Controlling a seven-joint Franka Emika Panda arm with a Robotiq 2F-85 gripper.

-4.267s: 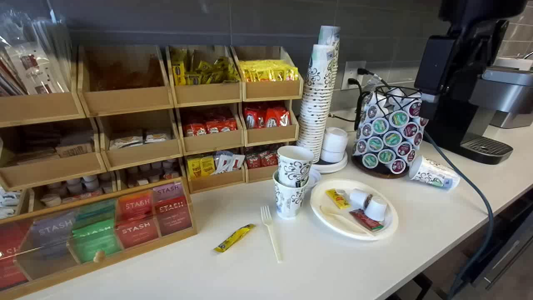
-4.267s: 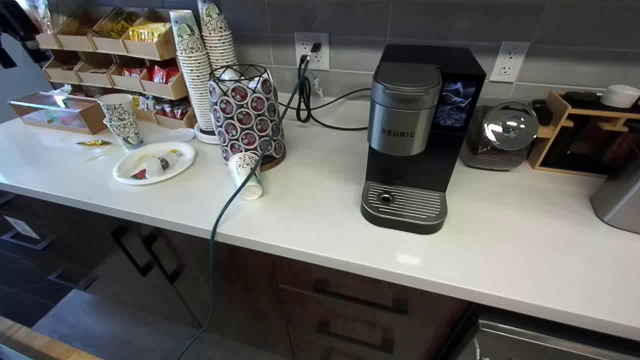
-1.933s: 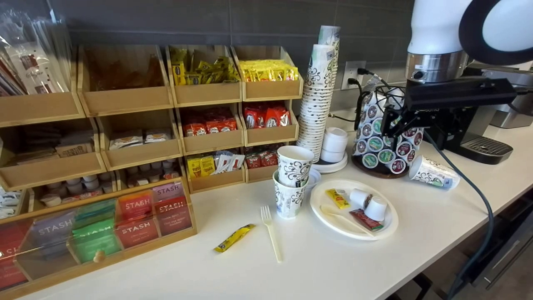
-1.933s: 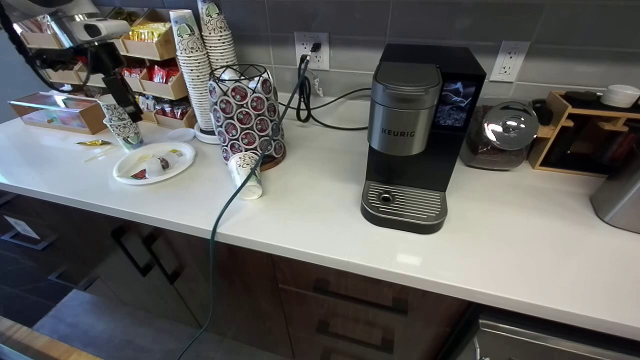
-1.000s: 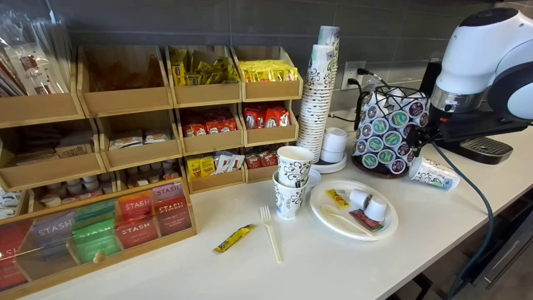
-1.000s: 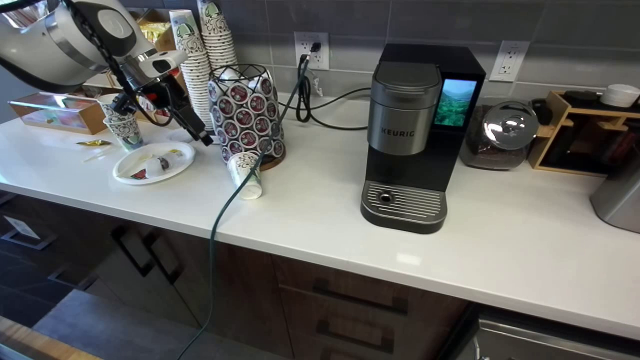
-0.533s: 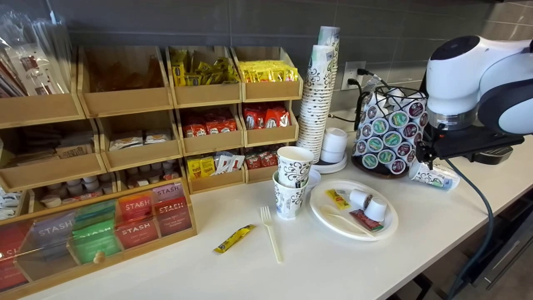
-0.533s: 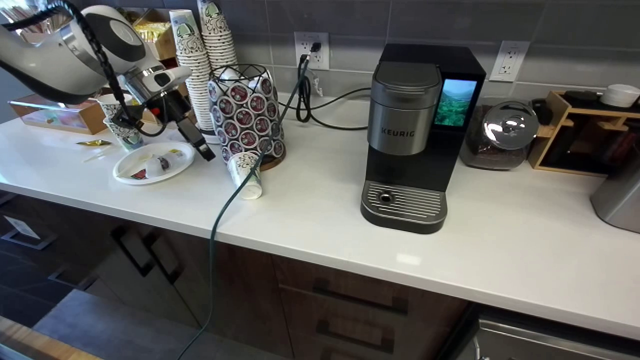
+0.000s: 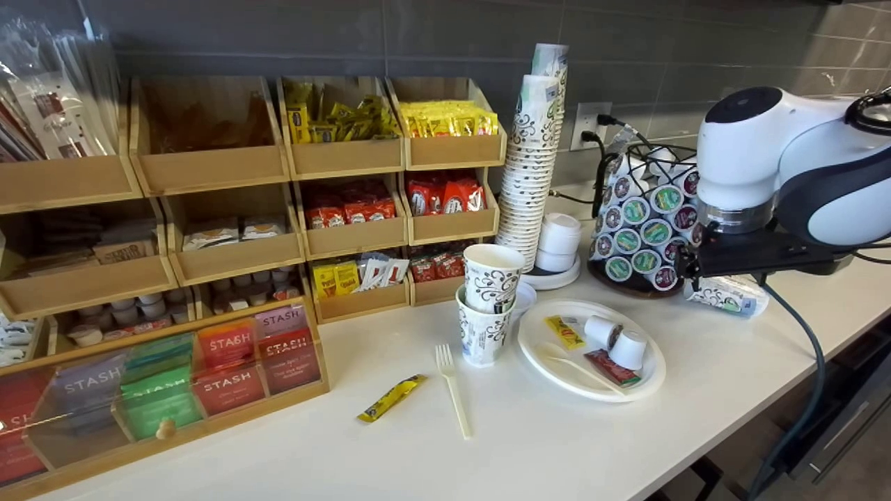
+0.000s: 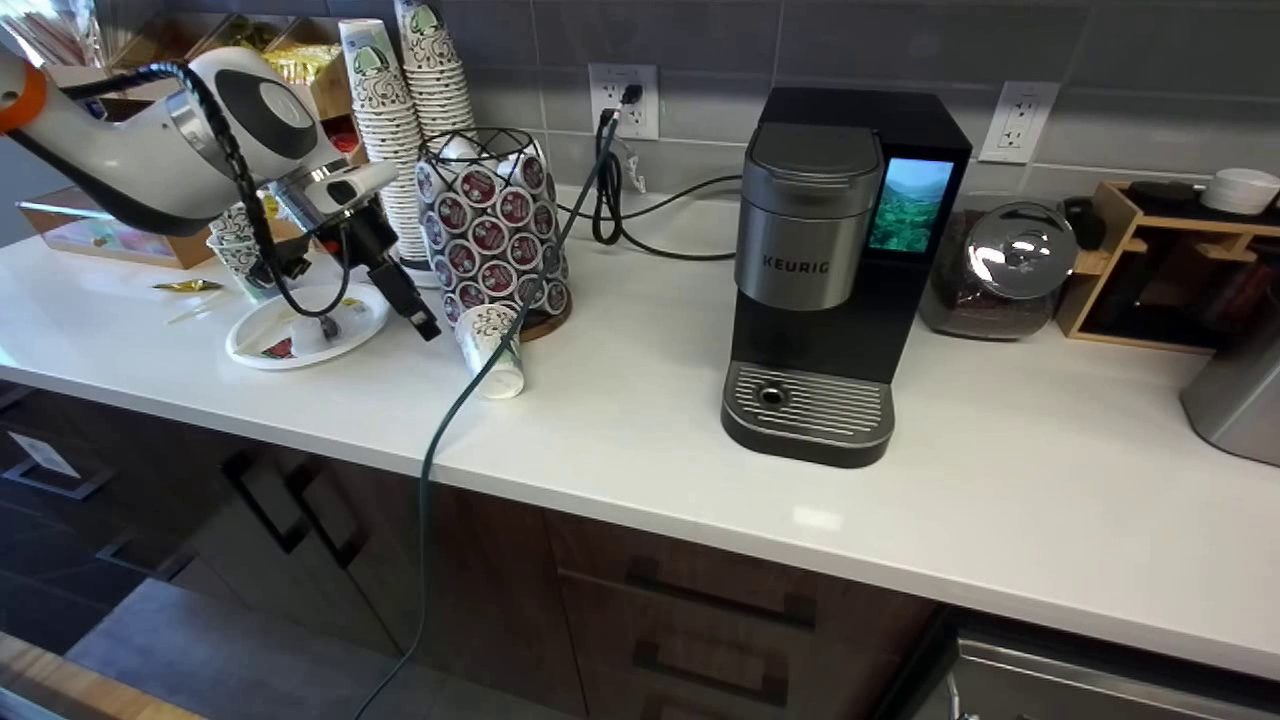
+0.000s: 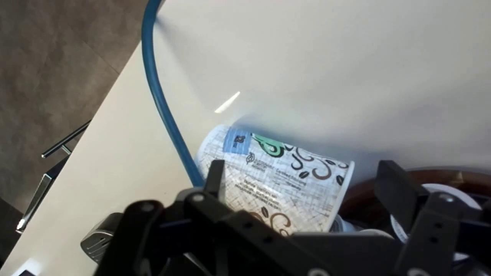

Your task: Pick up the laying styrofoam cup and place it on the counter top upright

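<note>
The paper cup [image 9: 727,298] lies on its side on the counter top [image 9: 557,445], beside the pod rack. It is white with a dark swirl print. My arm partly hides it in that exterior view; a cable crosses in front of it in an exterior view [image 10: 482,332]. In the wrist view the cup [image 11: 284,180] lies below and between my fingers, its rim towards the rack. My gripper [image 11: 303,174] is open and empty, its fingers wide apart. In an exterior view a fingertip of the gripper [image 10: 425,325] is just beside the cup, apart from it.
The pod rack [image 10: 490,230] stands against the cup's rim end. A dark teal cable [image 11: 161,103] runs past the cup's base. A white plate [image 9: 543,376] with pods and packets, two nested cups [image 9: 487,306], tall cup stacks [image 9: 529,160] and a coffee machine [image 10: 810,270] stand nearby.
My arm has come into view and moved down beside the pod rack to the cup. It has lowered further over the last second. The cup has not moved. The coffee machine's screen has changed.
</note>
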